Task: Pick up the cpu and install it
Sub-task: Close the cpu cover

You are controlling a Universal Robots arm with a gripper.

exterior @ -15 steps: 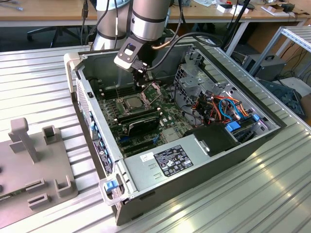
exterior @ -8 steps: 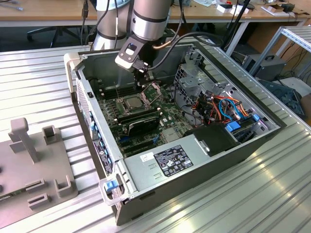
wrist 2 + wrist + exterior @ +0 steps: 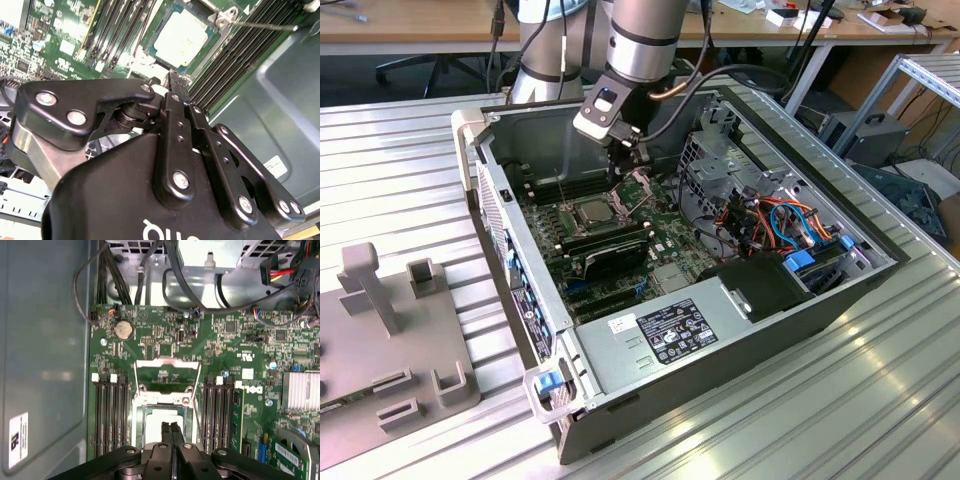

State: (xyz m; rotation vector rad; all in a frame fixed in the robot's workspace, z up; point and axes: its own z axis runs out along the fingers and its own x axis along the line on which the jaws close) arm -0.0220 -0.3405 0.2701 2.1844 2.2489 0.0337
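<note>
The cpu (image 3: pixel 592 210) lies flat in its socket on the green motherboard (image 3: pixel 665 235), inside the open computer case (image 3: pixel 760 340). Its silver top shows in both wrist views (image 3: pixel 181 37) (image 3: pixel 156 424). My gripper (image 3: pixel 625 165) hangs just above it, on the side where the retention frame is hinged, with its fingers together and nothing between them. In the first wrist view the gripper (image 3: pixel 170 426) overlaps the chip's edge. In the second wrist view the gripper (image 3: pixel 176 79) ends just short of the chip. The shiny retention frame (image 3: pixel 167 371) stands swung open beyond the socket.
Black memory slots (image 3: pixel 109 415) flank the socket on both sides. A dark card (image 3: pixel 605 250) crosses the board near the cpu. A power supply (image 3: pixel 670 335), a drive cage (image 3: pixel 720 165) and bundled cables (image 3: pixel 775 225) fill the case's right side. A grey fixture (image 3: pixel 390 340) sits outside on the exterior view's left.
</note>
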